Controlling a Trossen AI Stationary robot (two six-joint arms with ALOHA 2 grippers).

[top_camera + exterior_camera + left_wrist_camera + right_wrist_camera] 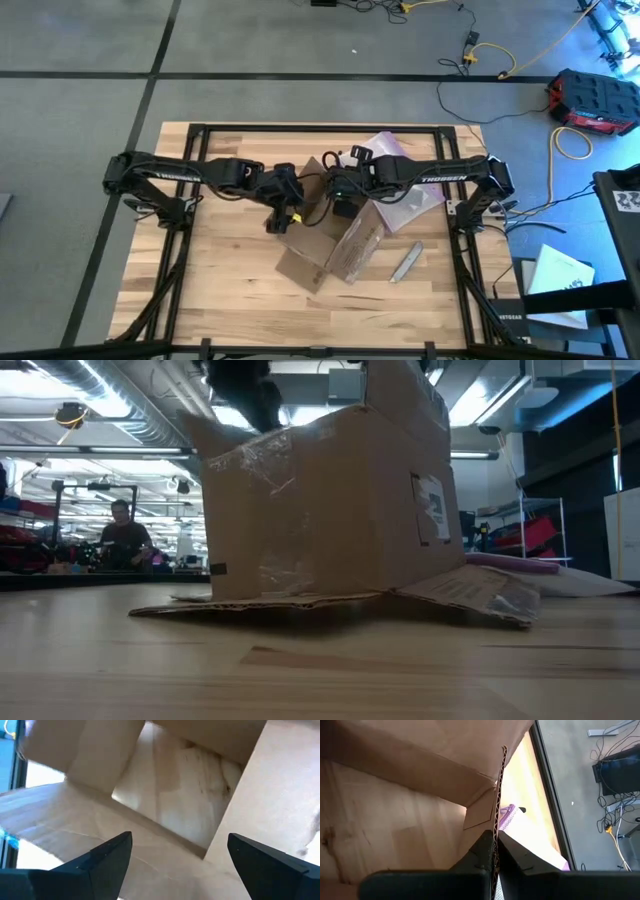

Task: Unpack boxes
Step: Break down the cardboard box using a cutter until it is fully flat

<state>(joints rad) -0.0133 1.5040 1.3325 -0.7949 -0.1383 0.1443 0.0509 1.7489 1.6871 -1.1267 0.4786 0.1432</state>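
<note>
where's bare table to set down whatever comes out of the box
Free: the table's near-left corner, left of the box flaps, and the near-right strip past the grey tool. Crowded: the middle, where both grippers work the box, and the far right, under the plastic bag.

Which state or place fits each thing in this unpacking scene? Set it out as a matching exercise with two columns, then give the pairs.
Things:
1. left gripper
2. right gripper
3. cardboard box
4. grey tool

States or places:
A. pinching a box wall
B. lying flat on the table, beside the box
C. fingers apart, over the box's opening
D. flaps spread on the wood

Pairs: 1-C, 2-A, 3-D, 4-B
</note>
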